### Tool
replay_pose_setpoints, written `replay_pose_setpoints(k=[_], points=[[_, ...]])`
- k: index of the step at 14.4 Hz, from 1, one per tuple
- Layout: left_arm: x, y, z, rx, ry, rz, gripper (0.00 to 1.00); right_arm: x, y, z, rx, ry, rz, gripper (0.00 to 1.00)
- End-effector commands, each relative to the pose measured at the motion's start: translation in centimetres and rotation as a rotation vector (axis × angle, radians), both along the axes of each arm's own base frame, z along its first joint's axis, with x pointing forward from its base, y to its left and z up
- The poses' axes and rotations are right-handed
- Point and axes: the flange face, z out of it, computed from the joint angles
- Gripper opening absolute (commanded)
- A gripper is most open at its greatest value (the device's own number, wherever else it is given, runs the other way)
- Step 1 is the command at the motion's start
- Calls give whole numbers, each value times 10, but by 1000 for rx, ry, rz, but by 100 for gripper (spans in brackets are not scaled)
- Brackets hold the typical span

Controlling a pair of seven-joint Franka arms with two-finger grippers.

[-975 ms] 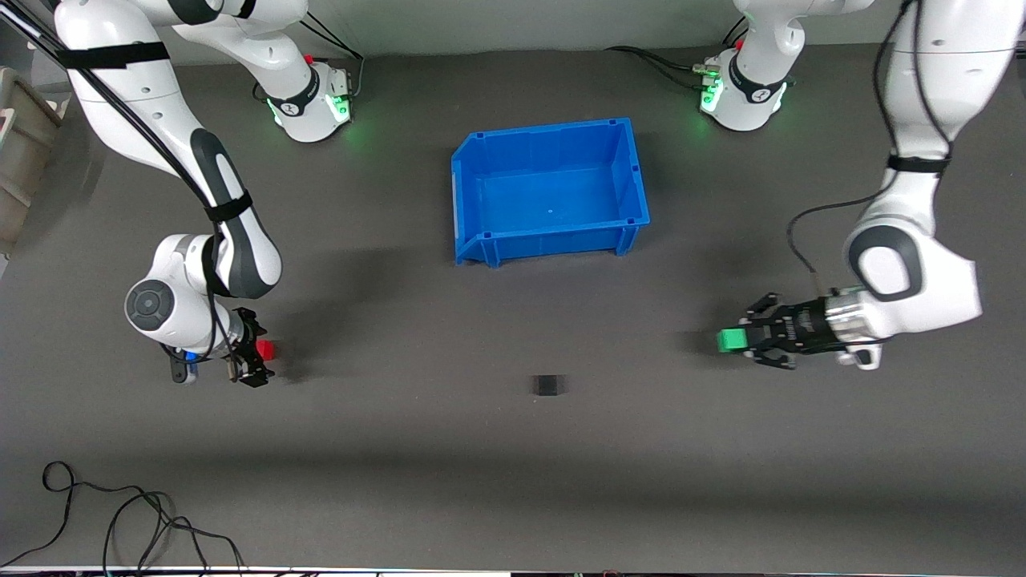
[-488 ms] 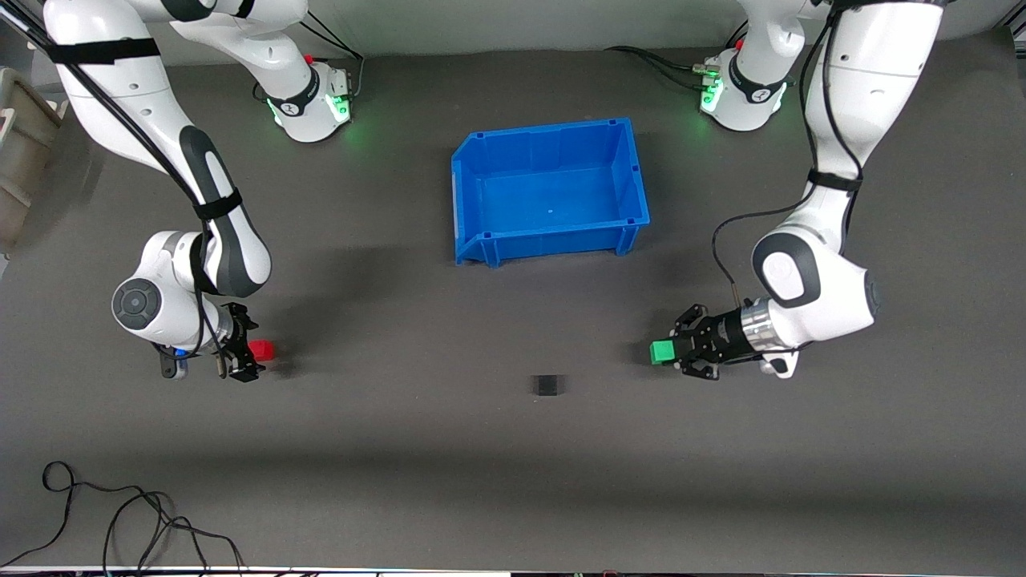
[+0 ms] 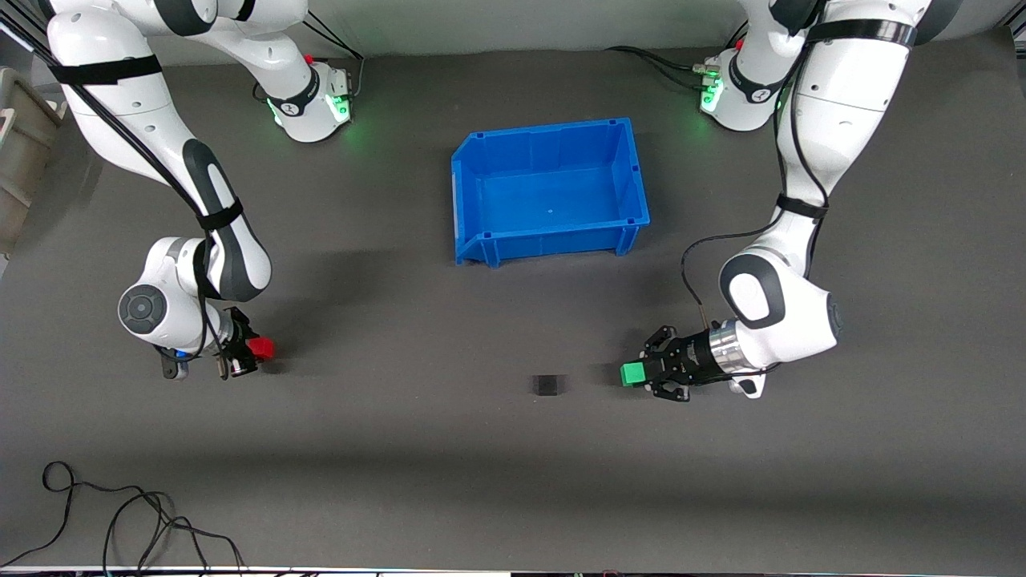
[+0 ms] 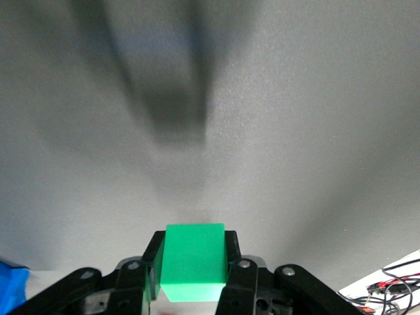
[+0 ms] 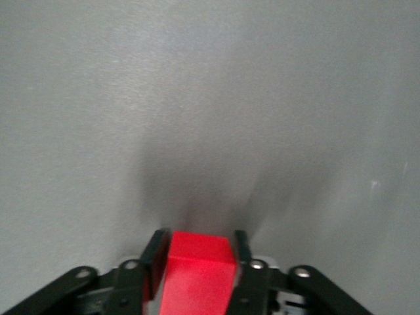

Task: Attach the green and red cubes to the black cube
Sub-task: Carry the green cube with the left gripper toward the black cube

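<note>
Dark grey matte surface [image 3: 513, 481], two white arms, three small cubes, one bin, one loose black cable [image 3: 120, 521] at the edge nearest the front camera. Blue bin [image 3: 633, 172]: one, hard glossy plastic, rectangular, open top, sits farther from the camera than the cubes. Black cube [image 3: 548, 385]: one, matte, sharp-edged, lying on the surface, nothing touching it. Green cube [image 3: 632, 373]: one, smooth solid colour, clenched in the left hand [image 3: 639, 374], just beside the black cube toward the left arm's end, apart from it. Red cube [image 3: 260, 347]: one, same size, clenched in the right hand [image 3: 250, 353] low at the right arm's end, well apart from the black cube. Both forearms bent down, right fingers pointing almost straight down, left fingers slanting down toward the middle of the surface.
</note>
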Motion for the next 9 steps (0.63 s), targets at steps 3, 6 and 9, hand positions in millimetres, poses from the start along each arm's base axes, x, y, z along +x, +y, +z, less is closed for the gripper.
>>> replay_pose_setpoints(k=[3, 6, 9], points=[[-2, -17, -25, 10, 15, 55, 6, 9, 14, 37, 1, -42, 47, 29], [-6, -31, -40, 31, 10, 57, 6, 4, 57, 77, 47, 31, 69, 28], [-9, -41, -39, 23, 26, 79, 6, -6, 107, 102, 60, 43, 131, 28]])
